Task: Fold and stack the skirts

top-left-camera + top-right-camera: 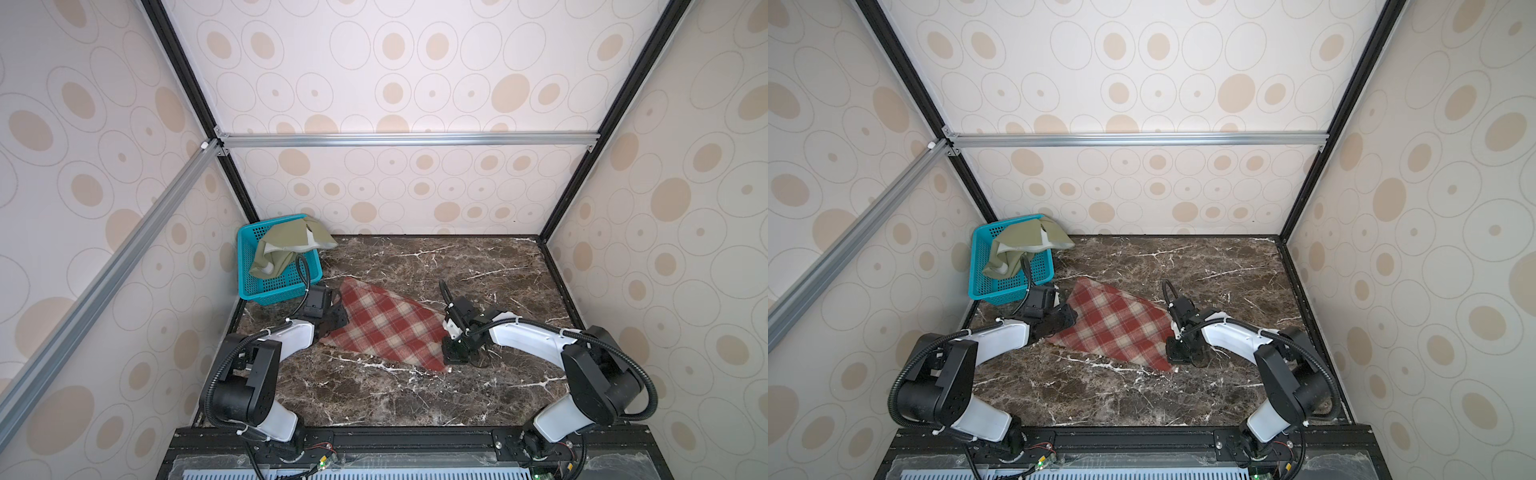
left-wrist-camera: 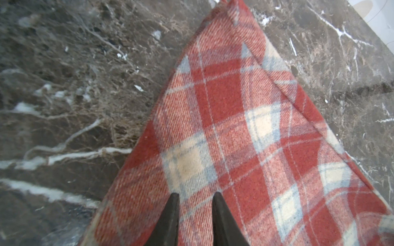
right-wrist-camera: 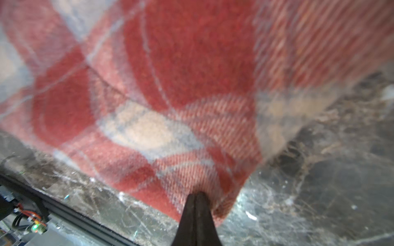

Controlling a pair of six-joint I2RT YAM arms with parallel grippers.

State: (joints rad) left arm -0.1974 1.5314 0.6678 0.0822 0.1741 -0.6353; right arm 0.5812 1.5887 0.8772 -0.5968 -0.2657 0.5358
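Observation:
The red-and-cream plaid skirt (image 1: 386,328) (image 1: 1115,328) lies spread on the marble table in both top views. My left gripper (image 1: 333,318) (image 1: 1065,320) (image 2: 196,194) hovers at its left edge, its fingers (image 2: 173,213) apart over flat cloth (image 2: 234,127). My right gripper (image 1: 451,363) (image 1: 1177,359) (image 3: 196,193) is shut on the skirt's near right corner (image 3: 170,85), which is raised a little off the table. The olive-green skirt (image 1: 286,245) (image 1: 1021,245) lies crumpled in and over the basket, its pale lining showing.
A teal perforated basket (image 1: 274,286) (image 1: 1005,291) stands in the back left corner, just behind the left arm. The brown marble tabletop (image 1: 457,270) is walled by patterned panels on three sides. A black rail runs along the front edge (image 3: 64,210).

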